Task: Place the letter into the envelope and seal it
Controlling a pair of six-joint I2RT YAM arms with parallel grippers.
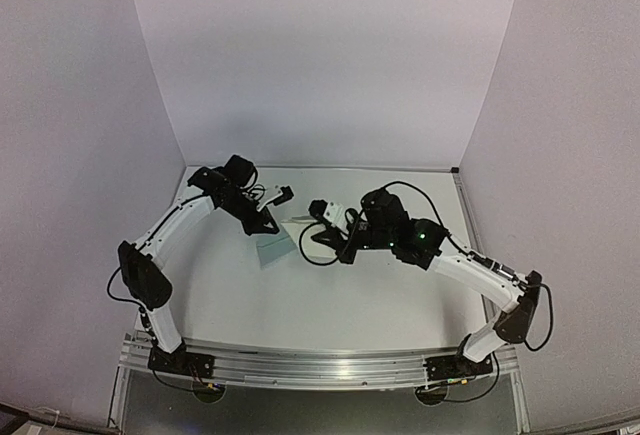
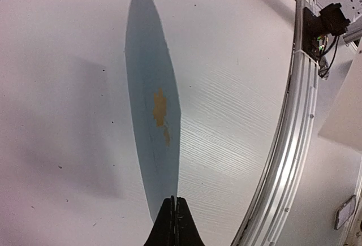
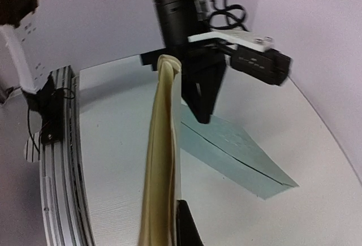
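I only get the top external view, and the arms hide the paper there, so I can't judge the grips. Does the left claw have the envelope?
Observer: Yes. The left wrist view shows the left claw shut on an edge of the envelope.
Operator: And the letter?
Observer: In the right wrist view the letter is bowed and seen edge-on, rising from the shut right claw.
Operator: Is it inside the envelope?
Observer: Not that I can see. That view shows the letter's cream length uncovered, with the envelope behind it, low over the table.
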